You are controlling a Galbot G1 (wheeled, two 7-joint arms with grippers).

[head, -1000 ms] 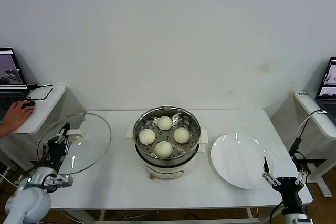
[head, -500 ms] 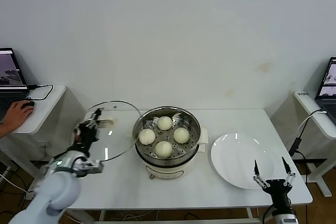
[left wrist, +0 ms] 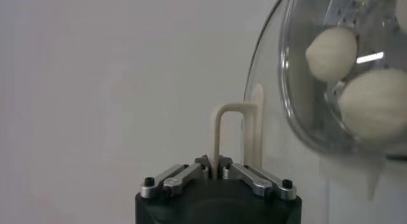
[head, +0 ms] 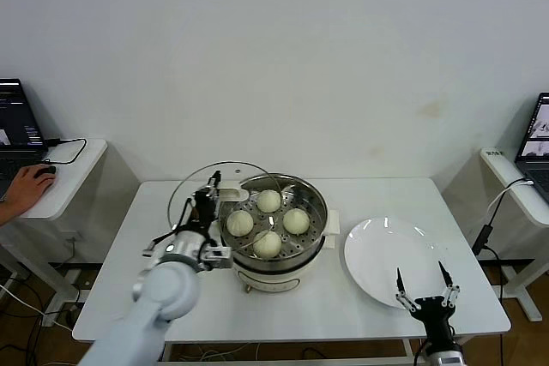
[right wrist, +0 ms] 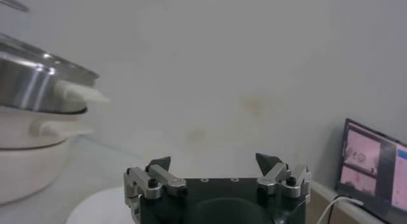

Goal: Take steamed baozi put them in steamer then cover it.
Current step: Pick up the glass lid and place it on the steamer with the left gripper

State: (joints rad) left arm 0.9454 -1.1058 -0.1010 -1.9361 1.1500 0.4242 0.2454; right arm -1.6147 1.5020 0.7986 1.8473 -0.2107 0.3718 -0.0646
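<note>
1. Seemingly most of the task is done, judged from the head view: the four steamed baozi [head: 268, 222] are seen lying on the perforated tray inside the steamer [head: 273, 233], which stands mid-desk. Only the covering is left. The cover [head: 196, 197] is held tilted at the steamer's left rim, carried by its bar handle in the left gripper [head: 208, 202], whose jaws are pinched onto that handle. It is not yet seated on the pot.

2. Also in the head view, a white plate [head: 390, 261] is seen bare, to the right of the steamer. The right gripper [head: 421, 285] is moving slowly lower and leftward over the desk's [head: 360, 310] near edge by the plate, jaws spread, nothing held. Nothing is seen standing between cover and steamer. A person's hand [head: 28, 186] rests on a mouse at a side table to the left, well apart, beside a laptop [head: 19, 126].

3. From the left wrist view, the cover's cream bar handle [left wrist: 232, 136] is seen clamped between the pressed-together fingers [left wrist: 181, 175]. Through the glass, buns in the steel pot are visible, so the cover is judged to overlap the rim partly.

4. From the right wrist view, spread fingertips [right wrist: 159, 164] are seen with nothing between them; the steamer's steel wall and side handle [right wrist: 76, 91] are seen farther off.
</note>
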